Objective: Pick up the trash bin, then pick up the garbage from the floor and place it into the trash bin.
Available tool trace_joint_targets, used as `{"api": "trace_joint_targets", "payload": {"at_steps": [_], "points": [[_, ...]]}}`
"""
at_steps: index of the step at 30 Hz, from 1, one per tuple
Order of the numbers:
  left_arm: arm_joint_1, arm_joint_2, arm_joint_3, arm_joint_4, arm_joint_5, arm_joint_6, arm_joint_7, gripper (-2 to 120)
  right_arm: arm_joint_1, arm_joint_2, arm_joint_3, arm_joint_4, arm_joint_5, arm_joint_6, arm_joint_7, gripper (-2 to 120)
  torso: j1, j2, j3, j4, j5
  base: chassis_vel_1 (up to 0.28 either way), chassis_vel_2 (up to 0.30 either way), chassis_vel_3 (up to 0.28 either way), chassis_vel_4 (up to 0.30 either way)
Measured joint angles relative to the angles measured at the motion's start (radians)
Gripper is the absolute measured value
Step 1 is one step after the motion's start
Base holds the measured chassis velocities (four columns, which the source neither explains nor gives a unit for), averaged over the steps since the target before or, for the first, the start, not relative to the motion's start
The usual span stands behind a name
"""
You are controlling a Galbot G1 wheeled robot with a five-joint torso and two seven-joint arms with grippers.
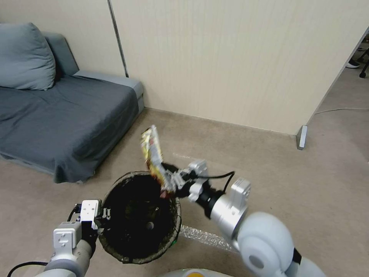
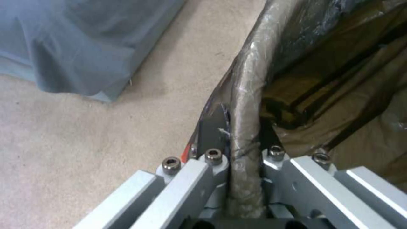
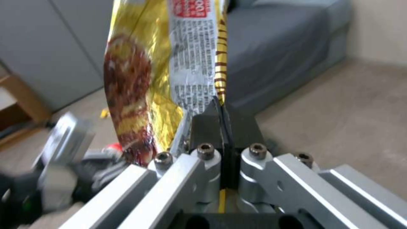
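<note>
- Right tool (image 1: 169,185): clenched on the lower edge of a yellow snack wrapper (image 1: 153,156). In the right wrist view the two dark pads (image 3: 208,125) are pressed together with the foil (image 3: 161,73) pinched flat between them.
- The wrapper stands up from the right tool, slightly tilted, over the far rim of the trash bin (image 1: 175,227). It is held clear of the floor and is not yet inside the bin.
- Wrapper material: glossy, crinkled foil, yellow-gold, with a brown-red food picture on one side and a white panel of small print with a red label on the other.
- Left tool (image 1: 103,218): grasping the bin at its rim, on the side nearest the robot's left. In the left wrist view the rolled edge of the liner (image 2: 246,105) runs between the two fingers (image 2: 212,130), one outside the wall and one inside.
- Bin: round, its mouth open upward, lined with a dark brown-black bag whose film is wrinkled and shiny. The interior is dark, and what lies in it cannot be made out.
- A crumpled strip of clear film (image 1: 203,236) lies on the floor just beside the bin, between it and the right arm.
- Floor (image 1: 300,184): beige, short-pile carpet. A grey fabric sofa (image 1: 65,115) stands to the left against a pale panelled wall.
</note>
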Motion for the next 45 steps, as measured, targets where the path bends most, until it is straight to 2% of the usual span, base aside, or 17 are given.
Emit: {"api": "trace_joint_targets", "payload": {"at_steps": [8,13,17,22,24,27,28,31,32,34,35,36,39,41,45], "points": [[-0.002,-0.004,0.004,0.000,0.006,0.001,0.001,1,-0.021,-0.033,-0.092,-0.031,-0.054,-0.003,-0.001,0,0.000,0.000,0.000,0.0000,-0.0001,0.000,0.000,0.000,0.000],[-0.002,-0.007,0.004,0.000,0.006,0.001,0.002,1,-0.032,-0.021,-0.124,-0.060,-0.095,-0.011,0.006,0,0.000,0.000,0.000,0.0000,0.0000,0.000,0.000,0.000,0.000],[-0.003,-0.007,0.004,0.000,0.006,0.002,0.002,1,-0.032,-0.013,-0.134,-0.068,-0.100,-0.019,0.015,7,0.000,0.000,0.000,0.0000,0.0000,0.000,0.000,0.000,0.000],[-0.003,-0.007,0.004,0.000,0.006,0.002,0.002,1,-0.033,-0.014,-0.137,-0.072,-0.102,-0.030,0.024,28,0.000,0.000,0.000,0.0000,0.0000,0.000,0.000,0.000,0.000],[-0.003,-0.007,0.004,0.000,0.006,0.002,0.002,1,-0.035,-0.014,-0.136,-0.073,-0.104,-0.030,0.026,32,0.000,0.000,0.000,0.0000,0.0000,0.000,0.000,0.000,0.000],[-0.003,-0.005,0.003,0.000,0.002,0.002,0.002,1,-0.040,-0.022,-0.131,-0.065,-0.109,-0.033,0.033,48,0.000,0.000,0.000,0.0000,0.0000,0.000,0.000,0.000,0.000],[-0.003,-0.005,0.003,0.000,0.002,0.002,0.002,1,-0.040,-0.022,-0.131,-0.065,-0.109,-0.033,0.033,48,0.000,0.000,0.000,0.0000,0.0000,0.000,0.000,0.000,0.000],[-0.003,-0.003,0.003,0.000,0.001,0.003,0.002,1,-0.043,-0.028,-0.125,-0.048,-0.108,-0.035,0.034,64,0.000,0.000,0.000,0.0000,0.0001,0.000,0.000,0.000,0.000],[-0.003,-0.003,0.003,0.000,0.001,0.003,0.002,1,-0.043,-0.028,-0.125,-0.048,-0.108,-0.035,0.034,64,0.000,0.000,0.000,0.0000,0.0001,0.000,0.000,0.000,0.000],[-0.003,-0.003,0.003,0.000,0.000,0.003,0.002,1,-0.046,-0.031,-0.121,-0.040,-0.108,-0.035,0.034,70,0.000,0.000,0.000,0.0000,0.0001,0.000,0.000,0.000,0.000],[-0.003,-0.002,0.003,0.000,0.000,0.004,0.002,1,-0.050,-0.034,-0.114,-0.031,-0.107,-0.035,0.034,77,0.000,0.000,0.000,0.0000,0.0001,0.000,0.000,0.000,0.000],[-0.003,-0.002,0.003,0.000,0.000,0.004,0.002,1,-0.050,-0.034,-0.114,-0.031,-0.107,-0.035,0.034,77,0.000,0.000,0.000,0.0000,0.0001,0.000,0.000,0.000,0.000],[-0.003,0.001,0.002,0.000,-0.003,0.005,0.002,1,-0.067,-0.043,-0.070,0.005,-0.111,-0.008,0.012,92,0.000,0.000,0.000,0.0000,0.0001,0.000,0.000,0.000,0.000],[-0.003,0.002,0.001,0.000,-0.004,0.005,0.002,1,-0.073,-0.045,-0.051,0.016,-0.111,0.010,0.003,95,0.000,0.000,0.000,0.0000,0.0001,0.000,0.000,0.000,0.000],[-0.003,0.006,0.000,0.000,-0.006,0.007,0.002,1,-0.122,-0.049,0.095,0.091,-0.118,0.119,-0.070,100,0.000,0.000,0.000,0.0000,0.0001,0.000,0.000,0.000,0.000]]}}
